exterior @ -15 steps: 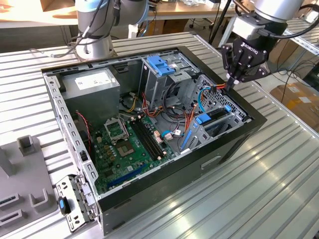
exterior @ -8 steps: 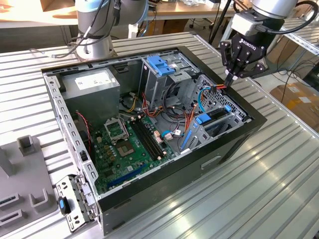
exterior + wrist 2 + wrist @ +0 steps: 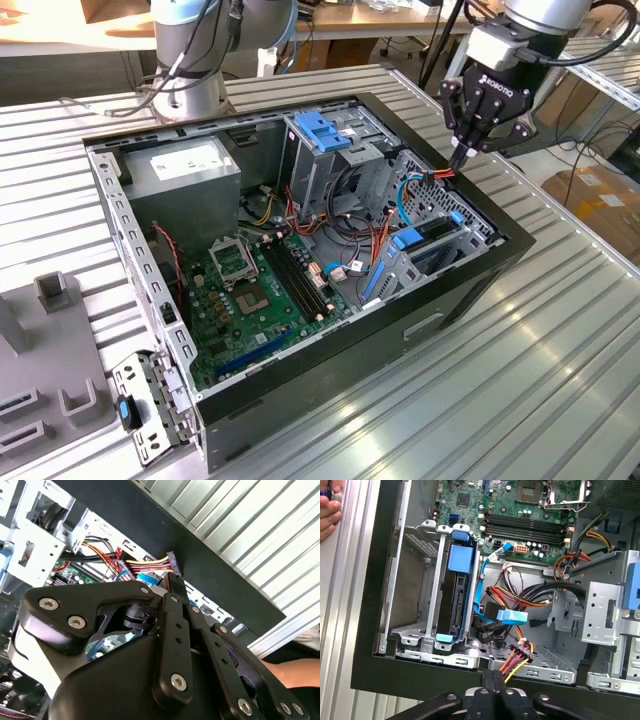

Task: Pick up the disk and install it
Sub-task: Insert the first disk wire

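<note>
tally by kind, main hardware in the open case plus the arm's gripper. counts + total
disk: 1
power supply: 1
motherboard: 1
blue-topped drive cage: 1
gripper: 1
Total: 5

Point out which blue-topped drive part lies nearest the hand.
The disk in its blue bracket, just below the hand in the exterior view; the taller blue-topped cage stands farther off, to that view's left.
</note>
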Action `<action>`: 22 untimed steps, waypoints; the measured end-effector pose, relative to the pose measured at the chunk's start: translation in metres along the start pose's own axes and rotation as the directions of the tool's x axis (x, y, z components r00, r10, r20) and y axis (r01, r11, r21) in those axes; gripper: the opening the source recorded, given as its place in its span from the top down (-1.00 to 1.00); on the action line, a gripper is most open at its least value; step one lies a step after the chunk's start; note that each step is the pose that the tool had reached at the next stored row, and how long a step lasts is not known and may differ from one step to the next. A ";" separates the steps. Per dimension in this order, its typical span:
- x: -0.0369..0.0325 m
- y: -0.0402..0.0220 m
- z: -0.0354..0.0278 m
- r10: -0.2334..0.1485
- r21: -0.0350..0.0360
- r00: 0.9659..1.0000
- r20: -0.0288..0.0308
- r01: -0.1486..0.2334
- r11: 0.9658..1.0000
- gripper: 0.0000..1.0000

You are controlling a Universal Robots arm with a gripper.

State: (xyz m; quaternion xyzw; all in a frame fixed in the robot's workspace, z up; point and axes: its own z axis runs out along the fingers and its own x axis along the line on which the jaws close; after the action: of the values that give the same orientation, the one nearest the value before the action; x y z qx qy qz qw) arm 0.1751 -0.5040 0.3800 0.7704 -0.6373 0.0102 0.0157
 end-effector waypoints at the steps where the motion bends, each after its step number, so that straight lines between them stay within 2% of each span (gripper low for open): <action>1: 0.0000 0.0000 0.0001 -0.018 0.001 1.000 0.000 0.018 1.000 0.79; 3: -0.0001 0.0000 0.0005 -0.080 0.003 0.997 -0.001 0.080 0.997 0.79; 4: 0.0000 -0.0001 0.0006 -0.098 0.003 0.995 -0.002 0.098 0.995 0.79; 9: 0.0002 -0.0016 0.0016 -0.186 0.006 0.982 -0.003 0.186 0.982 0.79; 10: 0.0003 -0.0020 0.0018 -0.217 0.007 0.976 -0.003 0.217 0.976 0.77; 11: 0.0003 -0.0023 0.0019 -0.234 0.008 0.972 -0.004 0.234 0.972 0.77; 12: 0.0004 -0.0025 0.0020 -0.250 0.009 0.968 -0.004 0.250 0.968 0.65; 14: 0.0005 -0.0030 0.0022 -0.288 0.010 0.957 -0.005 0.288 0.957 0.65; 15: 0.0005 -0.0034 0.0023 -0.327 0.011 0.945 -0.006 0.327 0.945 0.65; 16: 0.0006 -0.0040 0.0026 -0.381 0.013 0.925 -0.007 0.381 0.925 0.51; 17: 0.0007 -0.0043 0.0027 -0.416 0.014 0.909 -0.008 0.416 0.909 0.51; 18: 0.0007 -0.0046 0.0027 -0.457 0.015 0.889 -0.009 0.458 0.889 0.51; 19: 0.0008 -0.0047 0.0028 -0.481 0.016 0.877 -0.010 0.481 0.876 0.51; 22: 0.0007 -0.0049 0.0031 -0.524 0.017 0.852 -0.011 0.524 0.852 0.48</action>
State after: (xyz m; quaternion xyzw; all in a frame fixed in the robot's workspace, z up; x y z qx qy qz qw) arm 0.1800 -0.5039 0.3769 0.9148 -0.4034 0.0141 0.0123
